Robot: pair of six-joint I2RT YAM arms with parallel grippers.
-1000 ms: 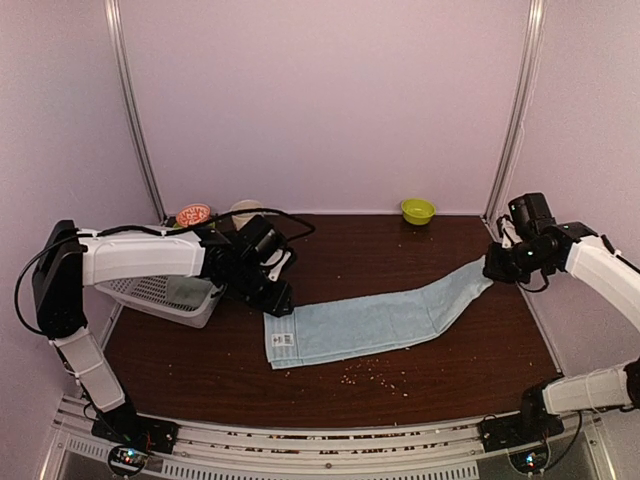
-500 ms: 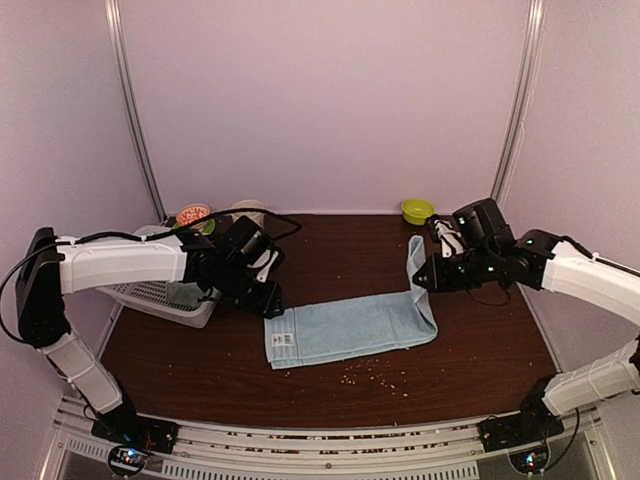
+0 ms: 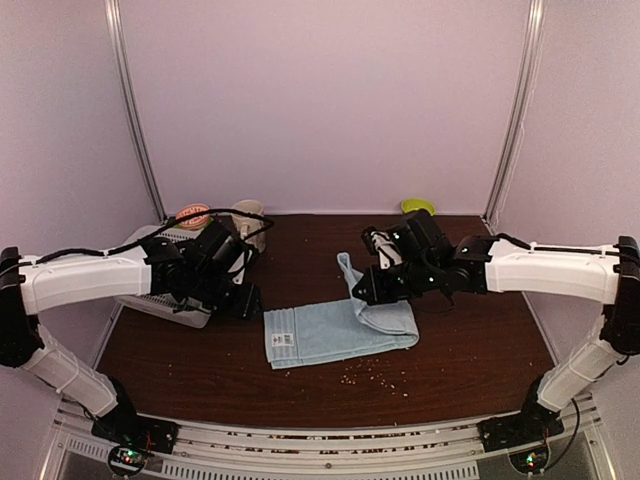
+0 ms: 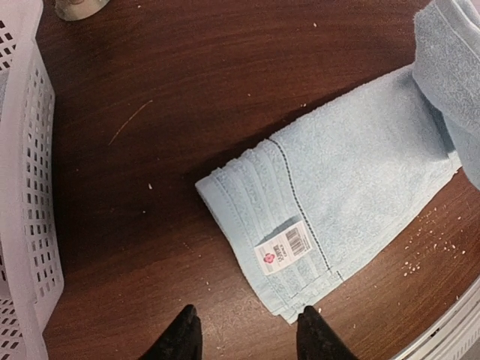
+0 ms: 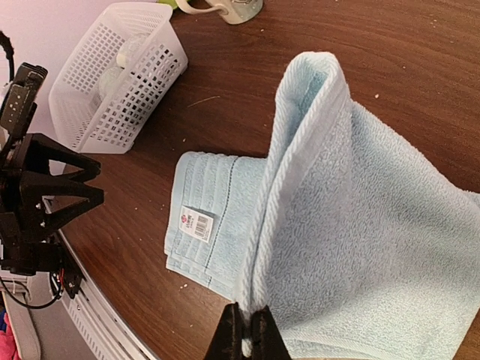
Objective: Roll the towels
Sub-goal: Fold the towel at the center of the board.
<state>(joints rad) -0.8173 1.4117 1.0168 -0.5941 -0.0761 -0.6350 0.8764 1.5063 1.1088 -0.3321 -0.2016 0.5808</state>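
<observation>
Top view: light blue towel (image 3: 320, 335) lies mid-bench, long way running left–right. Its right end is raised and doubled back leftward over the flat part. Right pincer (image 3: 362, 293) has that raised end, up off the bench (image 3: 480, 360), approx. over the towel's right half. Left pincer (image 3: 248, 302) hangs just left of the towel's left end, not touching it. White mesh basket (image 3: 178, 312) sits at far left, mostly hidden behind the left arm. Green bowl (image 3: 418, 207) at far edge, right of centre; cup (image 3: 247, 214) at far edge, left.

Right wrist view adds what the top view can't: right pincer (image 5: 245, 336) tips pressed tight together on the towel's hemmed edge, cloth standing in a doubled loop over the flat part. It also shows the basket (image 5: 120, 75) whole, w/ pale things inside; can't tell what.

Left wrist view: left pincer (image 4: 247, 339) tips partly apart, nothing between them, bare wood under them, towel's near-left corner just beyond. Here and in the right wrist view the label (image 4: 285, 247) reads as a white barcode tag w/ a red mark, on the ribbed hem; from the top it's just a small white patch. Crumbs (image 4: 427, 255) lie scattered on the bench by the towel's near side.
</observation>
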